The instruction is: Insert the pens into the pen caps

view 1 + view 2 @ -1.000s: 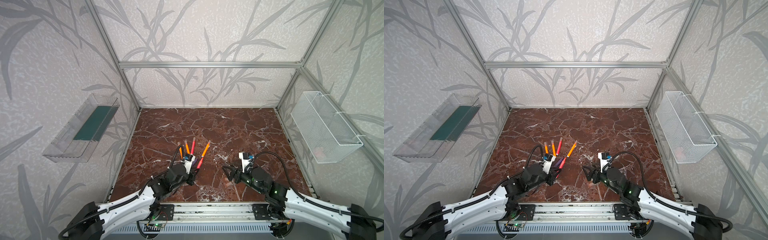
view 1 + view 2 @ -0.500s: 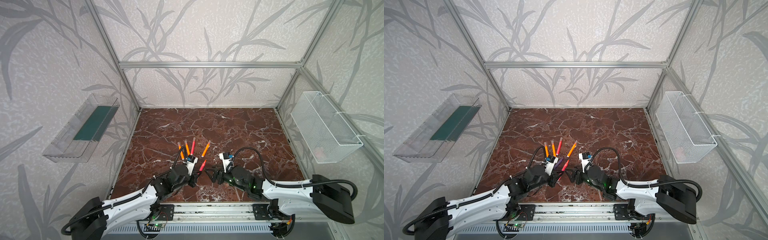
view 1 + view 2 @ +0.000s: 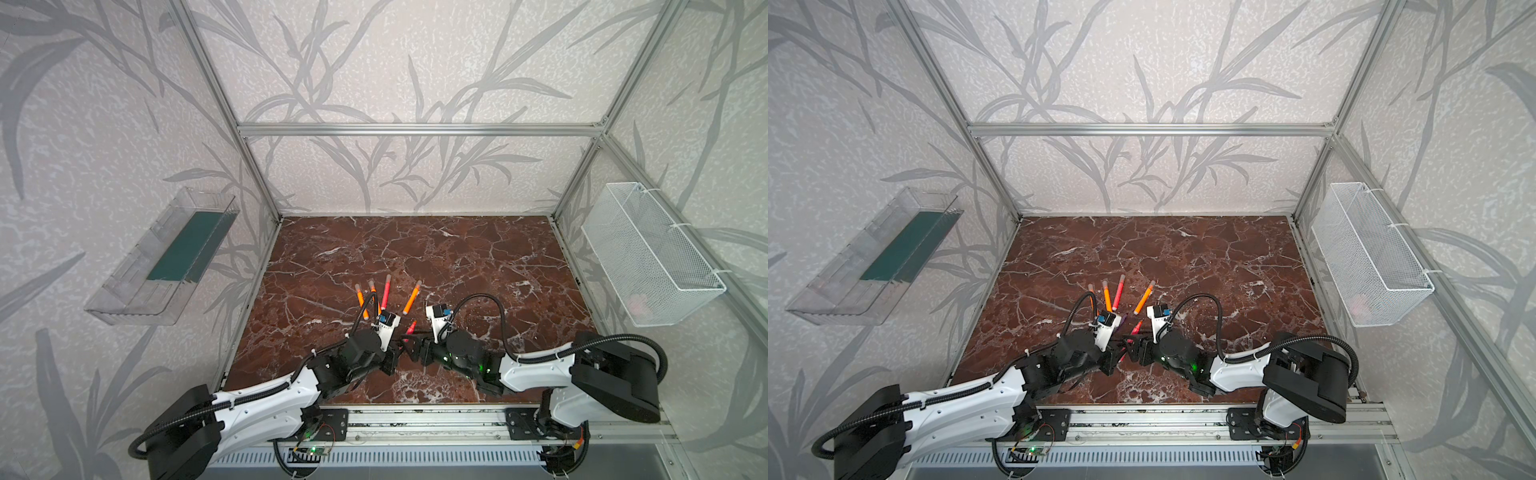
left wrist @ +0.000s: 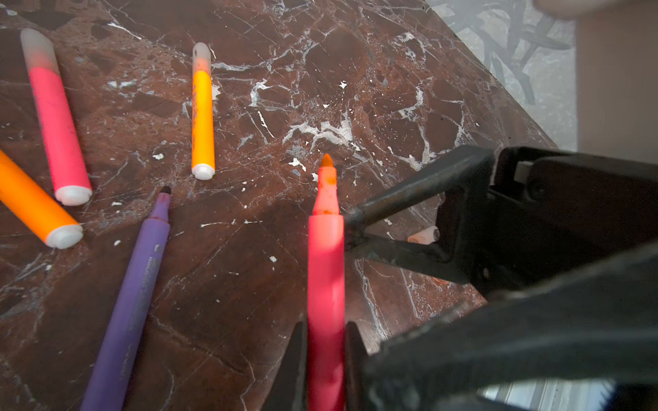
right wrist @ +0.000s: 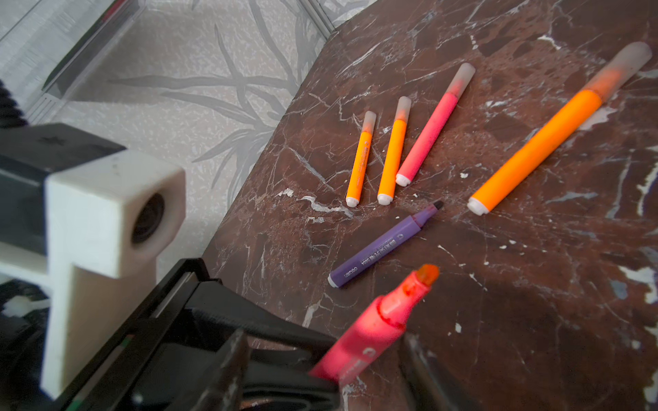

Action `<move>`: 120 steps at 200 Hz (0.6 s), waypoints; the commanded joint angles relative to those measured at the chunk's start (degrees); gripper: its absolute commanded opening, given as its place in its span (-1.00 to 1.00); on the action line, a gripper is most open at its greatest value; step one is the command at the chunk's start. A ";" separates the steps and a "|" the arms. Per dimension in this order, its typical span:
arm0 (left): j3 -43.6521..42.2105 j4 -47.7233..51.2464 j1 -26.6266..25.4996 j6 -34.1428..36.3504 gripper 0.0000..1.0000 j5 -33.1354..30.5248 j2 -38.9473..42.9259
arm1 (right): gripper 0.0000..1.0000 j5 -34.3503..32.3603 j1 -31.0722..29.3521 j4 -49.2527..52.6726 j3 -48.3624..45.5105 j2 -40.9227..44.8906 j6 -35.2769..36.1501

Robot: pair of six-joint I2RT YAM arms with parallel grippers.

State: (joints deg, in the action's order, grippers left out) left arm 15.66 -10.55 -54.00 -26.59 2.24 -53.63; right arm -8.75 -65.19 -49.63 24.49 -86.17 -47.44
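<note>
L gripper [image 4: 324,325] fingers pinch the red-pink pen [image 4: 325,270], uncapped tip sticking out ahead. R gripper [image 5: 322,336] fingers stand apart, pen's front end between them, not squeezed.

Four capped pens [image 3: 386,291] lie fanned on the worktop [image 3: 457,257]. Just in front of them lies a loose uncapped pen [image 5: 384,245]. Right of it, the held pen [image 4: 325,270] sits in the left pincer [image 4: 325,331].

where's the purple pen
Right wrist view: purple pen lies uncapped, front-middle of the table, between the capped pens and the red-pink pen in the left end effector.
</note>
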 commanded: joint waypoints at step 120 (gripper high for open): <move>3.53 0.04 -0.21 2.16 -1.00 2.03 -1.21 | -0.28 -8.21 0.24 -3.67 2.97 -4.35 0.15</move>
State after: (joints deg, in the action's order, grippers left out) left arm 17.63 -9.65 -54.00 -25.12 3.27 -54.37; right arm -15.27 -65.01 -51.20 26.81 -90.37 -48.03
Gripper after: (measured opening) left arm 0.147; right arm 0.385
